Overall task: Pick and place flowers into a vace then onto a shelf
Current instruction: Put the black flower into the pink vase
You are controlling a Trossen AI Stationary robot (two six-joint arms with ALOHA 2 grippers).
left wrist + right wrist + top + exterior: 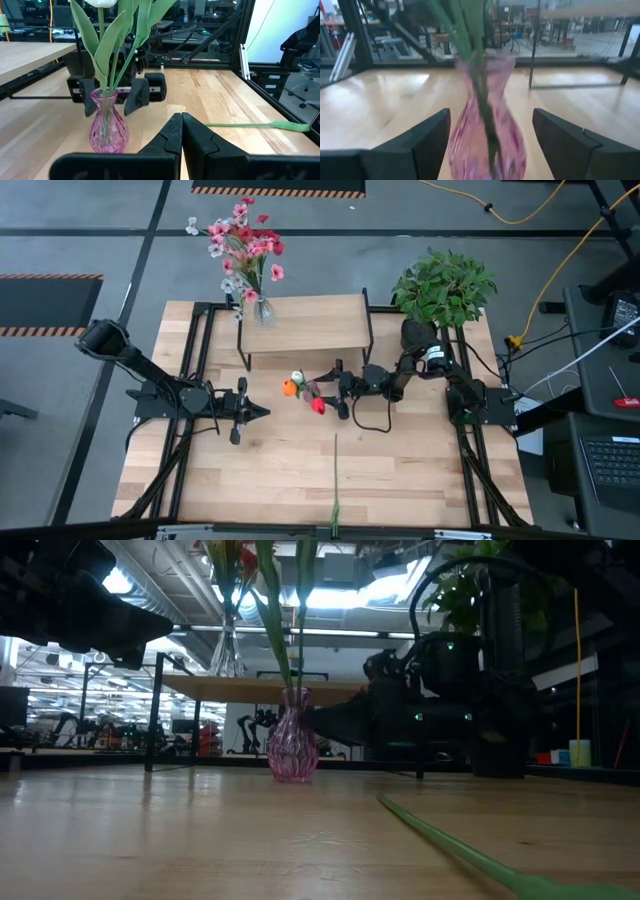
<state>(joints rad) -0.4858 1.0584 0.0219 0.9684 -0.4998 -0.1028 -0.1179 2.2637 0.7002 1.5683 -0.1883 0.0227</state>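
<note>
**Right end effector open around the pink vase**

The right end effector point(490, 145) stands open, one finger on each side of the pink vase point(107, 122), probably to grip it for the shelf point(305, 325). The flowers point(305, 390) stand inside the vase on the table point(260, 470). The left end effector point(255, 412) waits closed nearby. One loose stem point(335, 480) lies apart. No writing is readable.

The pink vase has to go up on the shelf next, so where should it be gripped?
Grip the pink vase around its narrow neck or upper belly, level from the side. It stands upright with tulip stems rising from its mouth, so a top approach is blocked. The open right gripper already straddles it.
</note>
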